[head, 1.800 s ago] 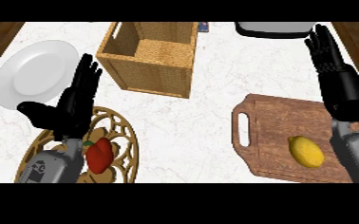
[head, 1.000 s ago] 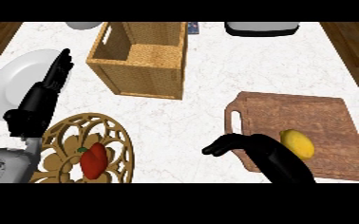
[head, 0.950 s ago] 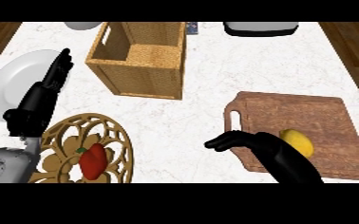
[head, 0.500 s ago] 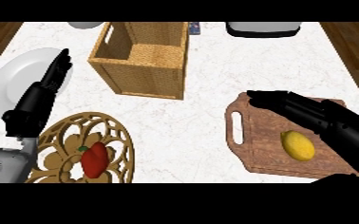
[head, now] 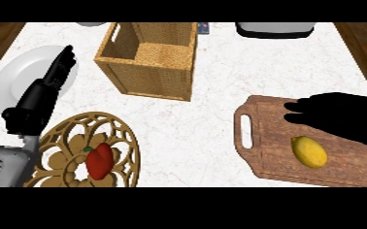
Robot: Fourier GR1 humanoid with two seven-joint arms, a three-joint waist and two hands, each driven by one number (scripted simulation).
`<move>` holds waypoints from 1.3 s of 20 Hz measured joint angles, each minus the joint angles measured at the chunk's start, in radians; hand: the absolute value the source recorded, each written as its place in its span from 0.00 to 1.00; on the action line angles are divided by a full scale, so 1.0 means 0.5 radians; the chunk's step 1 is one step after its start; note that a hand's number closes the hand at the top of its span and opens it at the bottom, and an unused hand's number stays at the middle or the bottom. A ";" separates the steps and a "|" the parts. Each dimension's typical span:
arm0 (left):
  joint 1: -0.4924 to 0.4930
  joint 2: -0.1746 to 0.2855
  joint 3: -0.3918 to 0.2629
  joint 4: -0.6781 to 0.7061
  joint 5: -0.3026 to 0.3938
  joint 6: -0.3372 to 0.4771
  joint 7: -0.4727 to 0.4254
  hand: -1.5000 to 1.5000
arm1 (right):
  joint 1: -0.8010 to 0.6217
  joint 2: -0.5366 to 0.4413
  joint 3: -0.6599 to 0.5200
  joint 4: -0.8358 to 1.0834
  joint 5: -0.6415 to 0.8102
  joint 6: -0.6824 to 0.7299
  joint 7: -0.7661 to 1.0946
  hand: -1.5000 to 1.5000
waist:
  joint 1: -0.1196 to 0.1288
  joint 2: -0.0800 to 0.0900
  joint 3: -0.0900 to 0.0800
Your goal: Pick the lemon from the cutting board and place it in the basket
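The lemon lies on the board, toward its near right part, long axis tilted a little. It is bare and nothing touches it. The board is brown wood with a slot handle at its left end and sits at the right of the counter.

The right hand hangs over the far right part of the board, just beyond the lemon and apart from it. It shows only as a black shape reaching leftward from the right edge. It holds nothing, but whether it is spread wide or drawn narrow cannot be told.

The basket, a square wooden box with an open top, stands at the far middle of the counter, well apart from the board, with bare marble between them. Nothing can be seen inside it.

The left hand shows at the left edge, held wide, its straight fingers pointing away from the robot across the rim of a white plate. It holds nothing.

Nearer than that, a round openwork wooden plate carries a red pepper with a green stem. The grey left forearm crosses its left edge.

At the far edge sits a pale object with a dark base, cut off by the view.
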 measured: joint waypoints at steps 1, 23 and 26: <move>-0.004 -0.006 0.009 0.011 0.001 -0.010 -0.012 0.50 | -0.027 -0.021 -0.004 0.020 -0.031 0.077 0.011 0.00 | 0.000 0.001 0.001; 0.022 -0.122 0.161 0.002 -0.134 -0.149 -0.016 0.50 | 0.036 0.534 0.266 0.474 1.045 0.553 -0.266 0.00 | -0.003 0.003 0.010; 0.031 -0.146 0.181 0.025 -0.157 -0.173 -0.042 0.50 | 0.060 0.559 0.295 0.586 1.265 0.535 -0.446 0.00 | -0.003 0.004 0.010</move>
